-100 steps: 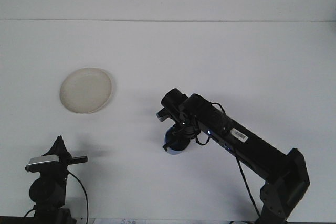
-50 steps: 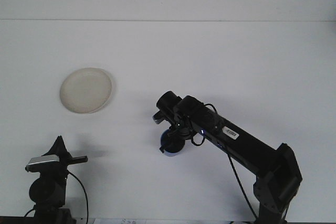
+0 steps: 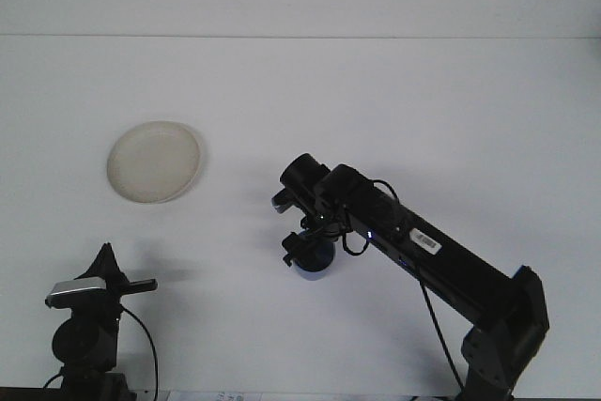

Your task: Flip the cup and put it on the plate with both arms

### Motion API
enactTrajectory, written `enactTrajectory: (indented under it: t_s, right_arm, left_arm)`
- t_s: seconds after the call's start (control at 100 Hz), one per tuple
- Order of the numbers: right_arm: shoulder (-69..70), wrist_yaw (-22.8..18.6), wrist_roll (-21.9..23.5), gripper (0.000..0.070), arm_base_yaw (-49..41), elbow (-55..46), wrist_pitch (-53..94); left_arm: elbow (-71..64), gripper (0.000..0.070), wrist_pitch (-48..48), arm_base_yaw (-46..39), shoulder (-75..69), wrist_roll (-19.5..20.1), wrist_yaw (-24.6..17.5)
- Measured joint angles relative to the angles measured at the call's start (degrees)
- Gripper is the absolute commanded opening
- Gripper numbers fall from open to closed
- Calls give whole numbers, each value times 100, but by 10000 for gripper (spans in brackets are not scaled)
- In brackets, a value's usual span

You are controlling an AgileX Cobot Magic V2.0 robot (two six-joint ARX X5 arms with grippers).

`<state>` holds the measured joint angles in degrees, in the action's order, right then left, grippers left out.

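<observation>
Since the frame half a second back, the right arm (image 3: 413,246) has shifted a little: its base sits slightly further right and its wrist has barely changed place over the blue cup (image 3: 314,258). That cup lies near the middle of the white worktop (image 3: 394,100), just under the wrist, and only its lower blue and dark part shows; the rest is covered by the arm's black housing and cables. Whether it stands upright, is tipped or is lifted cannot be told from this 1 view.

Of the right pincer (image 3: 302,249) little can be made out: dark parts sit against the cup on its left side, but the fingers merge with the cup's shadowed body, so I cannot tell whether they are apart or clamped on it.

At the lower left the left arm (image 3: 86,326) is cut off by the bottom edge. Its left pincer (image 3: 113,279) appears as a dark pointed shape with a thin bar pointing right, above a grey block; the fingers' spacing cannot be read.

Well apart from the cup, up and to the left, the cream plate (image 3: 155,161) lies flat on the worktop with nothing on it.
</observation>
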<state>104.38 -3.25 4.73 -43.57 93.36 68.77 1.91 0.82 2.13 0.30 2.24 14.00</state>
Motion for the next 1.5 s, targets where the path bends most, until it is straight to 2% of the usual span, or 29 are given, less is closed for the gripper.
enactTrajectory:
  t_s: [0.21,0.32,0.36,0.46,0.55,0.72,1.0,1.19,1.39,1.5]
  right_arm:
    - [-450,70,-52,495,52,892,721]
    - [-807,431,-103,498,57,1370,785]
    - [-1049,588,-114,518,57,1434,778]
    - [-1888,933,-140,619,55,1425,745]
    - [-2763,1167,-146,624,55,1250,481]
    - [-4409,1340,-136,624,52,140,-181]
    - [-7414,1832,-9,620,50,-2868,-1915]
    - [-8902,1976,2,617,50,-4507,-2277]
    - [-9602,1978,122,617,50,-5075,-2260]
    - [-9626,1978,151,617,50,-5073,-2282]
  left_arm:
    - [0,14,0,0,0,0,0]
    - [0,14,0,0,0,0,0]
    - [0,14,0,0,0,0,0]
    - [0,14,0,0,0,0,0]
    - [0,14,0,0,0,0,0]
    - [0,14,0,0,0,0,0]
    - [0,14,0,0,0,0,0]
    - [0,14,0,0,0,0,0]
    - [0,14,13,0,0,-33,0]
    - [0,14,44,0,0,-256,0]
